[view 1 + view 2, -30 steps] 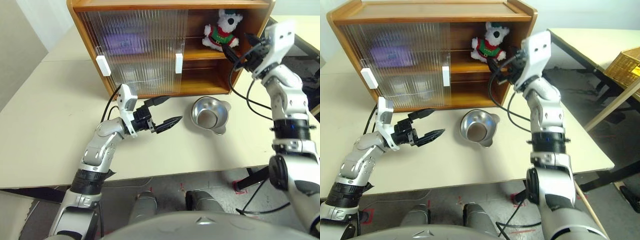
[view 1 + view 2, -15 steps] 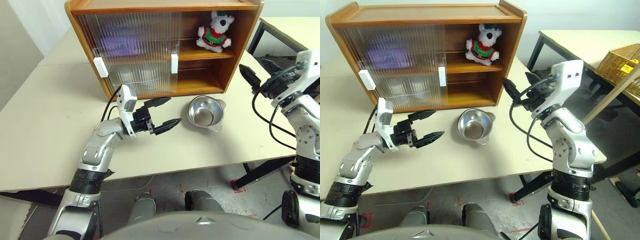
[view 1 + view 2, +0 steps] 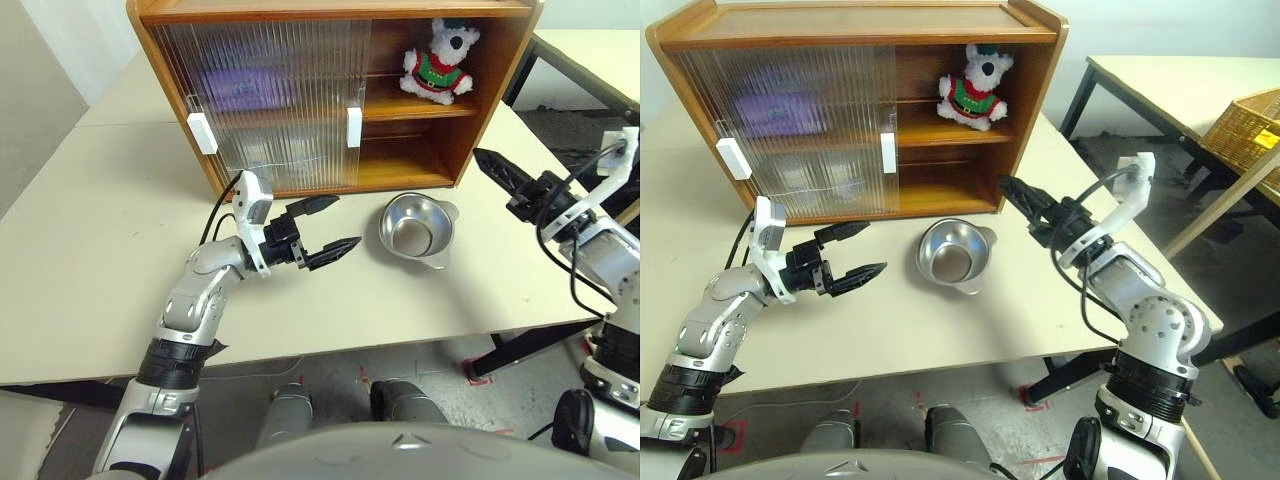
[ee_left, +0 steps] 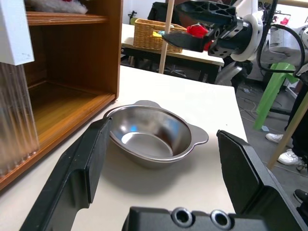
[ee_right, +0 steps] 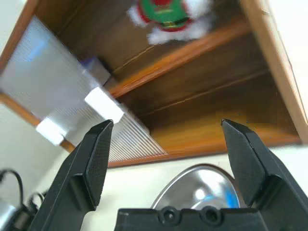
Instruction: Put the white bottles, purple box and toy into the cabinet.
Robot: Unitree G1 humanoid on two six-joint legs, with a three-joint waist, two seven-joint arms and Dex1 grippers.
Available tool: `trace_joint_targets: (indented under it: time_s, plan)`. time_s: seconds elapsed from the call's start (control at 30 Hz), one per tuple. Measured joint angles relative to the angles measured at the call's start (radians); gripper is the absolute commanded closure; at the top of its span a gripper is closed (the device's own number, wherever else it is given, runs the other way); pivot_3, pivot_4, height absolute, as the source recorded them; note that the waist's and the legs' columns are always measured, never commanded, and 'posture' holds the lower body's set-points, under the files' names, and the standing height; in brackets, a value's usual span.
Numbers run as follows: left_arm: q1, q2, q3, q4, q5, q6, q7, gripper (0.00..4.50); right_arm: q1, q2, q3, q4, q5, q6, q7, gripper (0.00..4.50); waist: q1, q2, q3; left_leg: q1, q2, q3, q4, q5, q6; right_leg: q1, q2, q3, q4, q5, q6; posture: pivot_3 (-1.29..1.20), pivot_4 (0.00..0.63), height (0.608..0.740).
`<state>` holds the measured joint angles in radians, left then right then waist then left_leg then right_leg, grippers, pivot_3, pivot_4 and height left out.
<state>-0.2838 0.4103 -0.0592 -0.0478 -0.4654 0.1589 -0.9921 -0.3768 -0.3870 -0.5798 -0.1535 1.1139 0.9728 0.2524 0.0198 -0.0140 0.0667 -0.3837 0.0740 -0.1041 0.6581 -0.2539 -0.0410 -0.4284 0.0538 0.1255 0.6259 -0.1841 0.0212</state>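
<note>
The plush bear toy [image 3: 439, 59] sat upright on the upper shelf in the open right half of the wooden cabinet [image 3: 480, 95], while the purple box [image 3: 245, 88] showed as a lavender blur behind the ribbed sliding doors [image 3: 270, 95] on the same shelf, with pale shapes, perhaps the white bottles [image 3: 285, 150], on the shelf below. The left gripper [image 3: 330, 226] hovered over the table [image 3: 90, 250] just left of the steel bowl [image 3: 415, 230], fingers spread wide and empty. The right gripper [image 3: 1025, 200] hung right of the bowl, equally wide apart and holding nothing.
</note>
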Motion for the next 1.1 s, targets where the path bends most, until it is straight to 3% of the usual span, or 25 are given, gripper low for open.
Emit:
trace_joint_targets:
  time_s: [0.37,0.5,0.77,1.1]
  plan:
    - [0.000,0.002,0.000,0.000,0.000,0.000,0.000,0.00,0.031,0.061,-0.116,0.244,0.423,0.063,-0.319,0.02,0.001,0.003,0.002,-0.003,0.001,-0.003,-0.001,-0.005,-0.001,-0.002,0.000,0.002,-0.002,-0.003,0.001,0.05,0.094,0.740]
    - [0.000,0.002,0.000,-0.002,0.000,0.000,0.003,0.00,0.042,0.041,-0.102,0.335,0.396,0.043,-0.295,0.02,0.003,0.004,0.002,-0.008,0.001,-0.003,-0.001,-0.005,0.000,-0.006,-0.001,0.002,-0.004,-0.003,0.002,0.06,0.095,0.740]
    - [0.005,0.012,0.002,-0.025,0.000,0.006,0.017,0.00,0.063,0.000,-0.032,0.532,0.228,0.015,-0.099,0.02,0.010,0.005,0.002,-0.009,0.000,0.000,0.001,-0.008,0.004,-0.006,0.000,0.001,-0.004,-0.004,0.002,0.08,0.096,0.740]
    - [0.016,0.025,0.005,-0.054,-0.002,0.023,0.028,0.00,-0.013,-0.009,-0.007,0.688,0.076,-0.032,0.103,0.02,0.004,0.004,0.003,0.003,0.000,0.001,0.002,-0.008,0.005,0.004,0.000,0.000,-0.004,-0.003,0.001,0.09,0.094,0.740]
